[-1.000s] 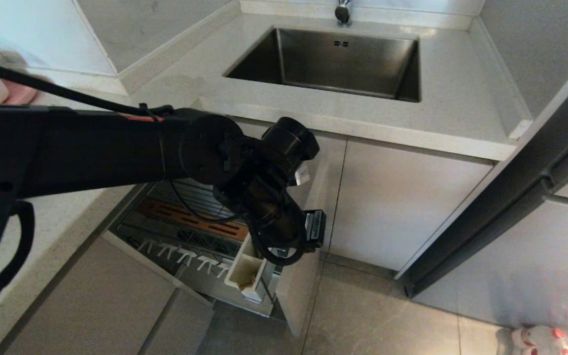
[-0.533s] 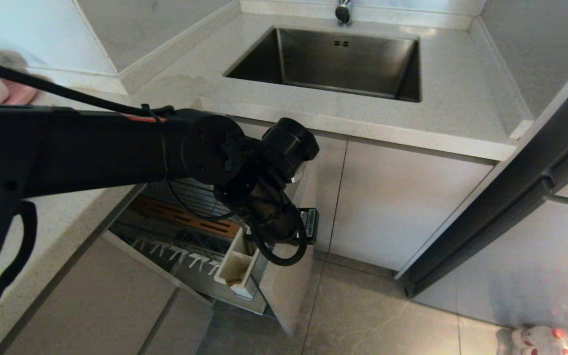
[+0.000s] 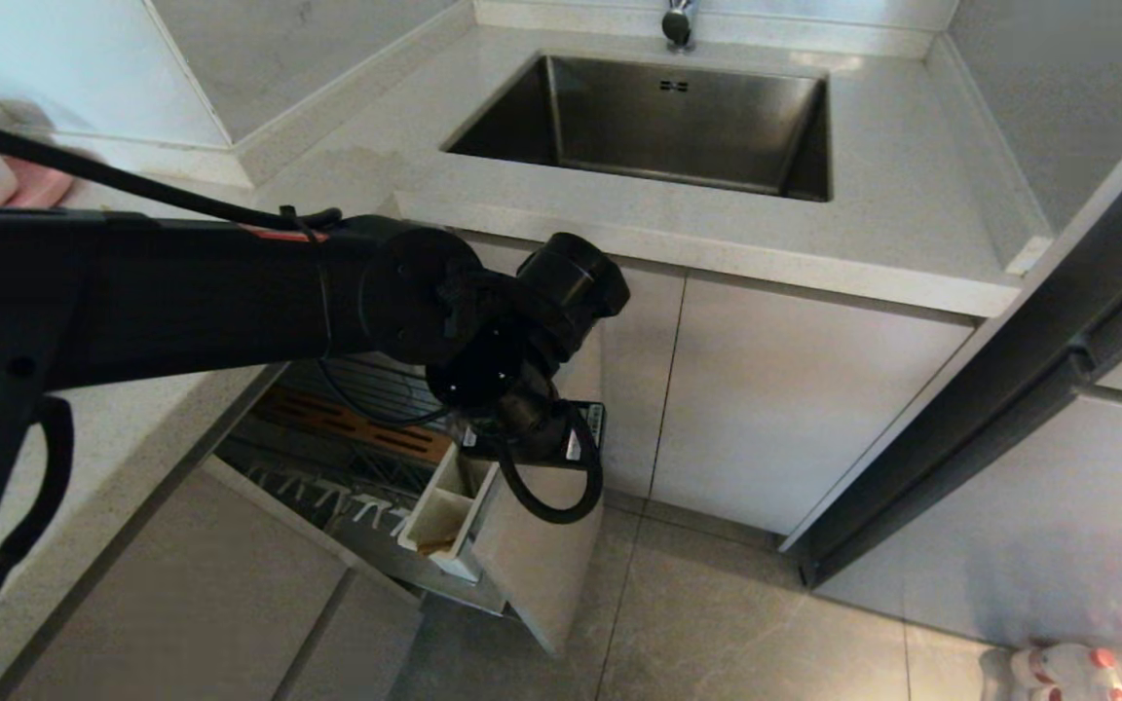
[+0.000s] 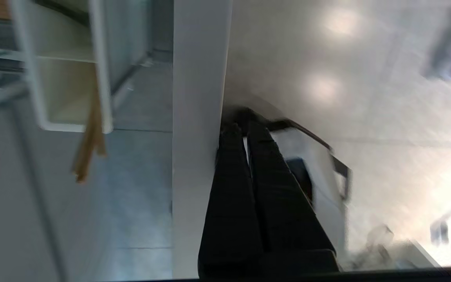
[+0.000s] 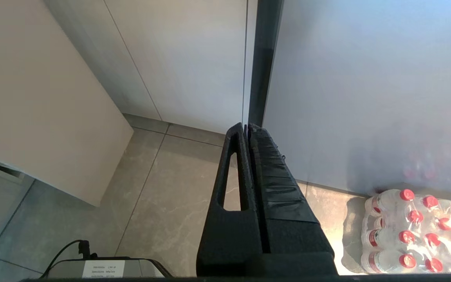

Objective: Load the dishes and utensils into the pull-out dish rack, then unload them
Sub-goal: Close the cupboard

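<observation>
Fingers of the left gripper point(image 4: 235, 129) are pressed together, empty, against the beige front panel point(image 4: 198, 117), seemingly to move the pull-out dish rack point(image 3: 366, 458); chopsticks point(image 4: 88, 152) stand in its utensil box point(image 3: 439, 511); right gripper point(image 5: 245, 129) hangs closed, idle.

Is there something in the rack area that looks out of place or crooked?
Yes. In the left wrist view, the chopsticks stick out over the rim of the white utensil box at a slant instead of sitting fully inside. Otherwise nothing looks spilled or damaged around the pull-out dish rack.
</observation>
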